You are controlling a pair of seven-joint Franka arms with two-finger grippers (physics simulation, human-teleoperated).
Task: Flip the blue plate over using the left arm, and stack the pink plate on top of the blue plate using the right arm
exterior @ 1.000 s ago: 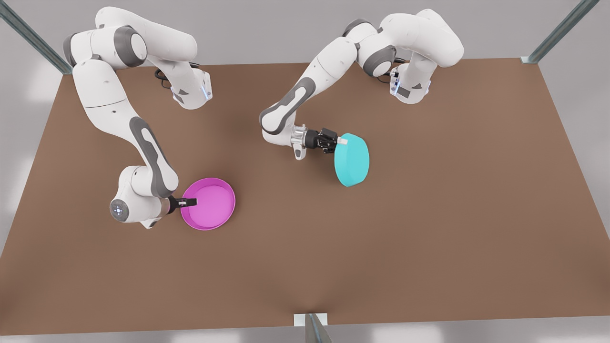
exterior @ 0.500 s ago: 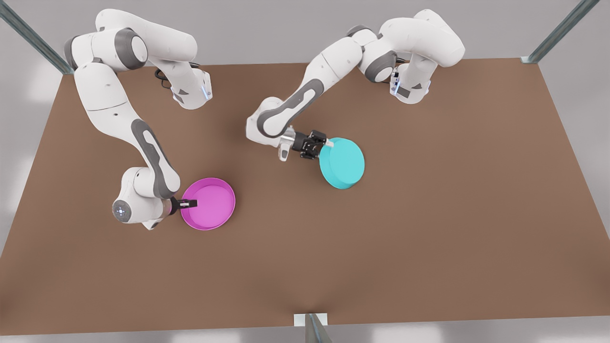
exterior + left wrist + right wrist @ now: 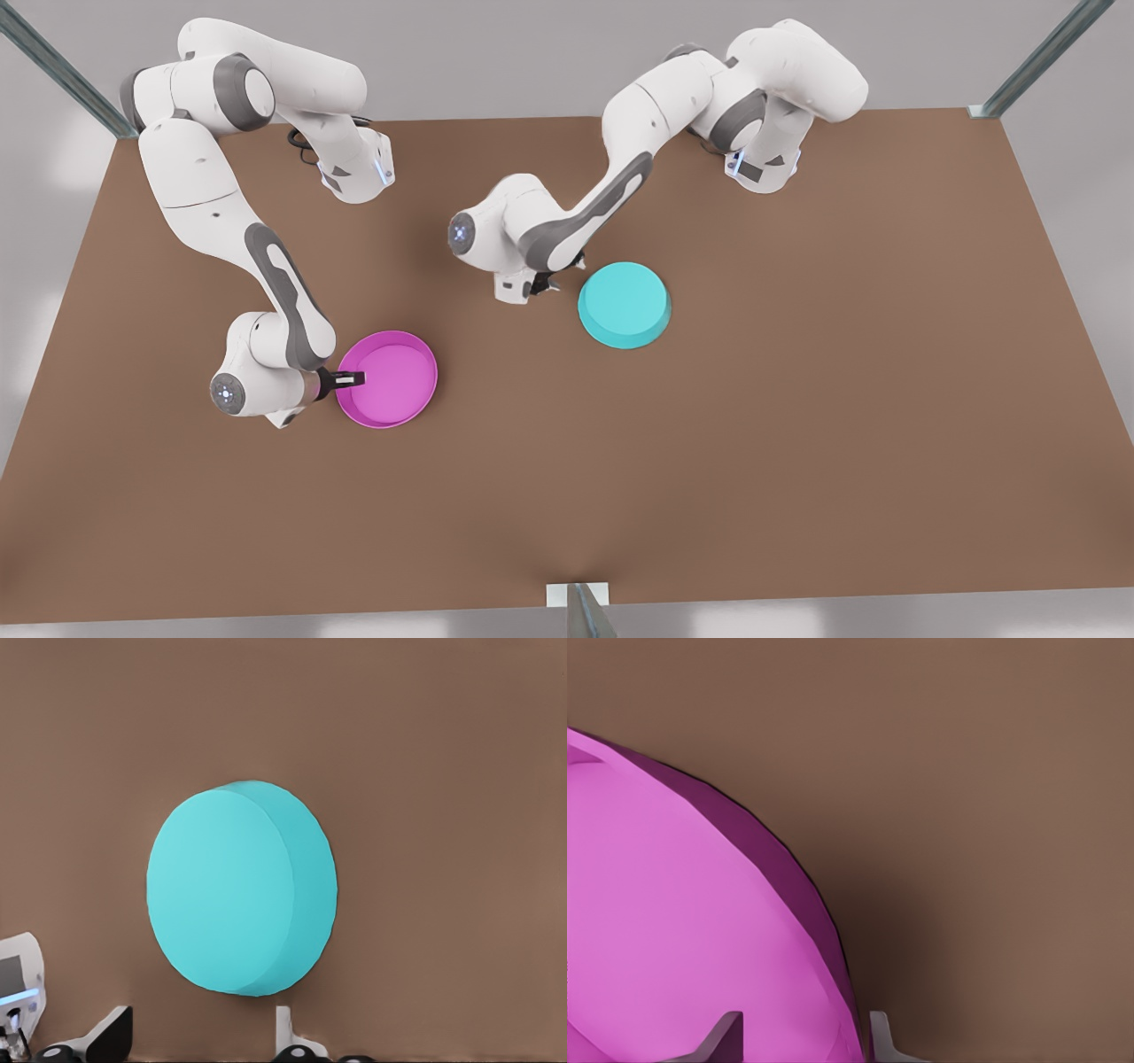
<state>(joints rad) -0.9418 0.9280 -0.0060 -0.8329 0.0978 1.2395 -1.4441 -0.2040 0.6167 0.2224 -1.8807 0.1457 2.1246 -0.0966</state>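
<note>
Left gripper (image 3: 199, 1041): fingers spread, holding nothing, just beside upside-down blue plate (image 3: 624, 304), which lies base-up on table (image 3: 797, 399), mid-table. Flip looks done.

Right gripper (image 3: 351, 379): fingers straddling near rim of pink plate (image 3: 387, 378), one inside, one outside; whether pinched tight, cannot tell. Pink plate sits upright toward front view's left, well apart from blue.

Step in hand: secure rim grip, lift level, carry over blue base, centre before lowering.

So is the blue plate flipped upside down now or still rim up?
Upside down. The blue plate lies flat on the table with its smooth base facing up, apart from the open left gripper.
</note>
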